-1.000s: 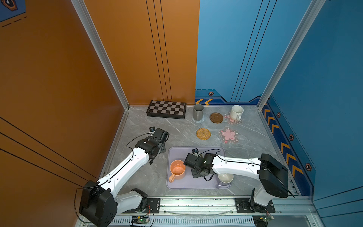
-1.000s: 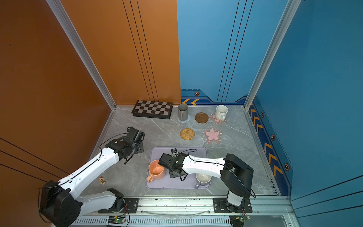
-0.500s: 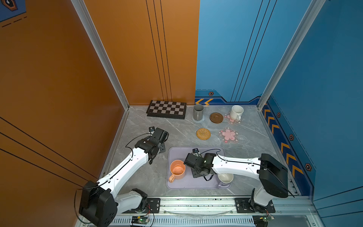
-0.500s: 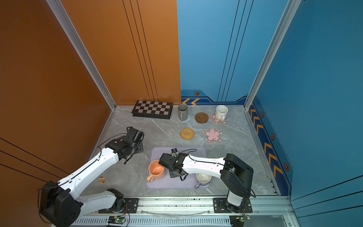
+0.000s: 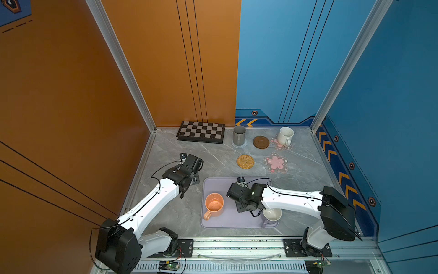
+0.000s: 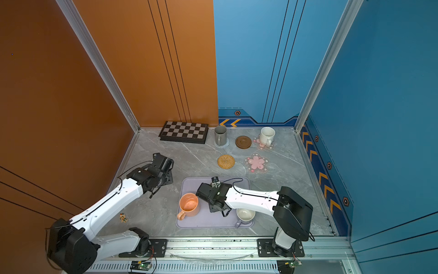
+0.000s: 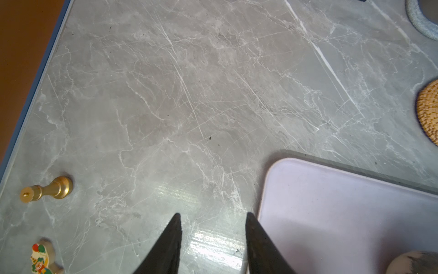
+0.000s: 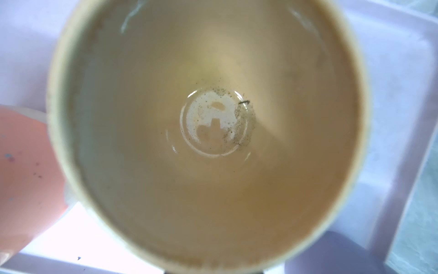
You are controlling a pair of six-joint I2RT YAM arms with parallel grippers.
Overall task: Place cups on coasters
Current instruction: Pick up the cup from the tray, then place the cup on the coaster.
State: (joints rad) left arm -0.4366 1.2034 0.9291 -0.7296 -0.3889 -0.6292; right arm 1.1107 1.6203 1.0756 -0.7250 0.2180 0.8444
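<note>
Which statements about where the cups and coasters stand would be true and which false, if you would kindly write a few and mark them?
1. The grey cup stands on the pale-blue coaster. True.
2. The rattan coaster bears the orange cup. False: that coaster is bare, and the orange cup stands on the lavender tray.
3. The speckled white cup stands on a flower coaster. True.
4. The left gripper holds a cup. False: its jaws stand apart above the table, with nothing between them.
5. The wooden disc is bare. True.
</note>
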